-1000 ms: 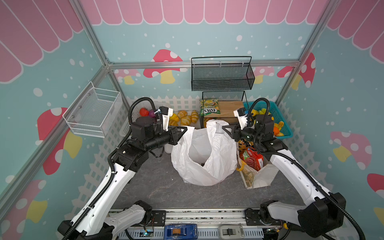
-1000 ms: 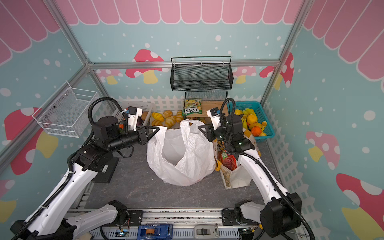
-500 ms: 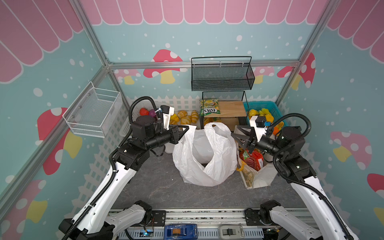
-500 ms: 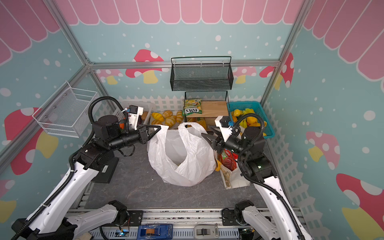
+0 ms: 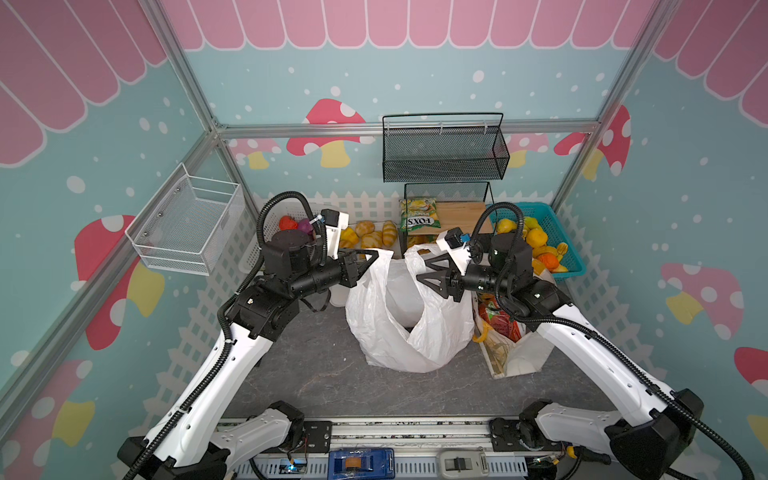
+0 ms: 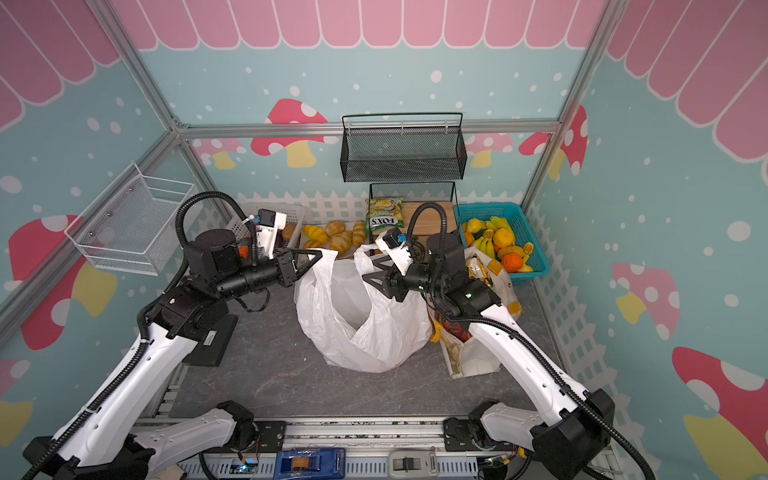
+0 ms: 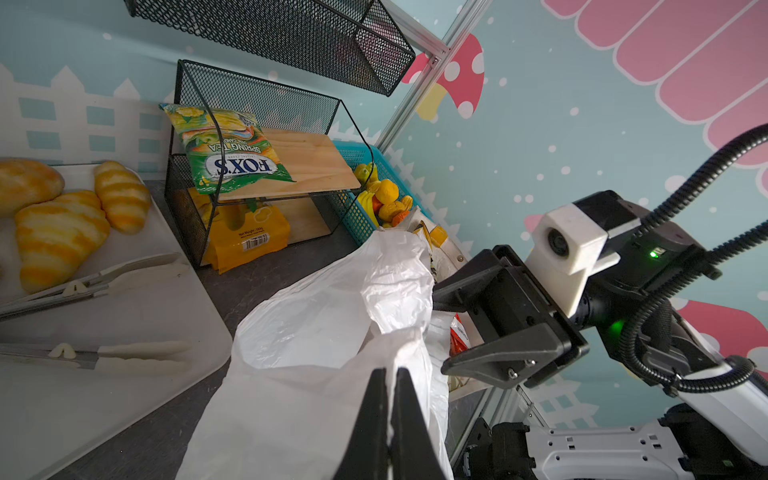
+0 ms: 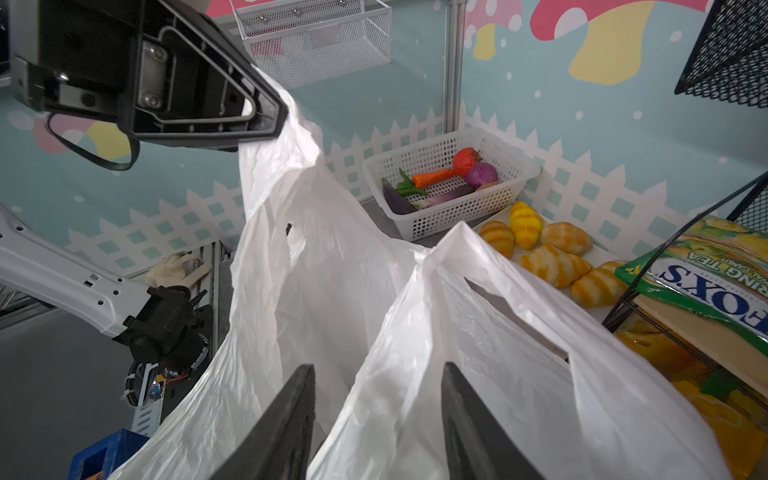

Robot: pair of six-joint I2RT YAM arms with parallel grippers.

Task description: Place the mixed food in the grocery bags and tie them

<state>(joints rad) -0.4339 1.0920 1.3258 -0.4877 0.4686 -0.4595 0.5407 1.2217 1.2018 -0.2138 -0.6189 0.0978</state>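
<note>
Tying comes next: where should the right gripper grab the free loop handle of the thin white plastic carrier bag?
Probably the free loop handle, on the strip below its peak, coming from the right. It stands upright between the open jaws of the right gripper, while the left gripper pinches the other handle.

Left arm (image 5: 226, 365) rises from its base and bends in at the elbow, forearm level. The left end effector (image 5: 373, 254) points toward the middle, jaws pressed flat together on a fold of the white bag (image 5: 395, 332). The right arm (image 5: 602, 357) mirrors it with a level wrist. The right end effector (image 5: 422, 269) faces its partner, jaws parted around loose bag film. The two tips are near each other but apart.
</note>
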